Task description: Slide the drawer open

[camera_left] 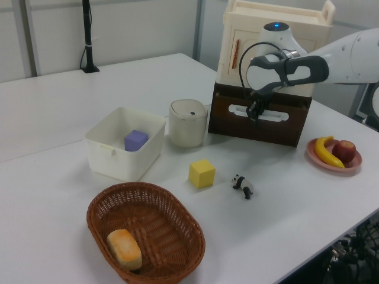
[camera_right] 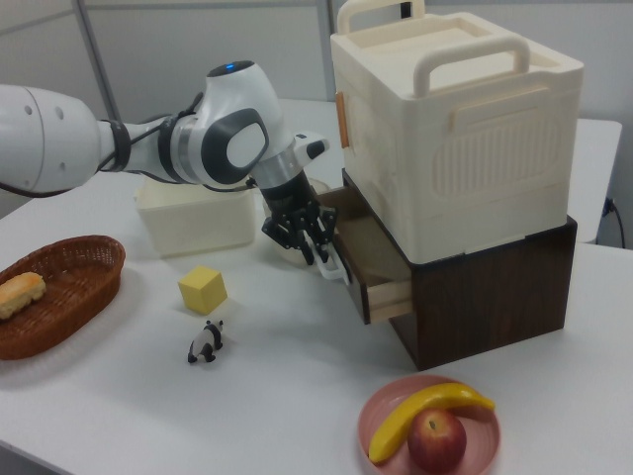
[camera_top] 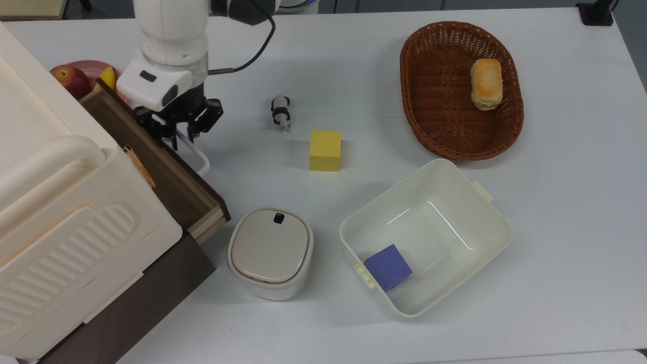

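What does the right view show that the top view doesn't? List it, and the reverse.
Right view: the whole banana and apple on their plate. Top view: the purple cube inside the tub. Both: the gripper shut on the white loop handle, the drawer partly open, the yellow cube.

- I see bright, even overhead light across the white desk (camera_top: 556, 227), with no dim corners.
- Shadows are soft and short, pooling beside the yellow block (camera_top: 325, 150) and the wicker basket (camera_top: 429, 101).
- Glare streaks the floor of the cream tub (camera_top: 485, 222).
- The left view looks softer than the top view.
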Tool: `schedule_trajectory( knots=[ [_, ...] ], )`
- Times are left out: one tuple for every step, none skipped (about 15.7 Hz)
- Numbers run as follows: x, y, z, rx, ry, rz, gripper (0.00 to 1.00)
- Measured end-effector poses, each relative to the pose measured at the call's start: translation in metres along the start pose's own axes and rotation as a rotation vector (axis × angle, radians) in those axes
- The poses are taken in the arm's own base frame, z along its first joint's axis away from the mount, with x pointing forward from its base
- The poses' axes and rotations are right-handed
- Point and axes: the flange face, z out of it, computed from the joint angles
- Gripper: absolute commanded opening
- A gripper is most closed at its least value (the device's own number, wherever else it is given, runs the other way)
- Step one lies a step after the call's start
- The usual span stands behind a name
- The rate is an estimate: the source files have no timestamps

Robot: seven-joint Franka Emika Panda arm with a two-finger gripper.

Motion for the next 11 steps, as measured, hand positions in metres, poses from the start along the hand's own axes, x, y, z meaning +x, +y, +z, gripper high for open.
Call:
schedule_trajectory(
  knots=[
    [0.0,-0.004,-0.001,0.007,-0.014,-0.007,0.25],
    [-0.001,-0.007,-0.002,0.012,-0.024,-0.014,0.25],
    [-0.001,-0.01,-0.002,0.017,-0.034,-0.022,0.25],
    [-0.001,-0.013,-0.001,0.021,-0.041,-0.028,0.25],
    [-0.002,-0.015,-0.001,0.023,-0.043,-0.031,0.25],
    [-0.003,-0.017,-0.002,0.025,-0.044,-0.034,0.25],
    [-0.004,-0.021,-0.003,0.028,-0.048,-0.04,0.25],
    [-0.006,-0.026,-0.005,0.034,-0.056,-0.048,0.26],
    [-0.007,-0.031,-0.007,0.041,-0.069,-0.055,0.33],
    [-0.008,-0.039,-0.011,0.05,-0.086,-0.066,0.46],
    [-0.008,-0.044,-0.013,0.057,-0.093,-0.073,0.71]
  ],
)
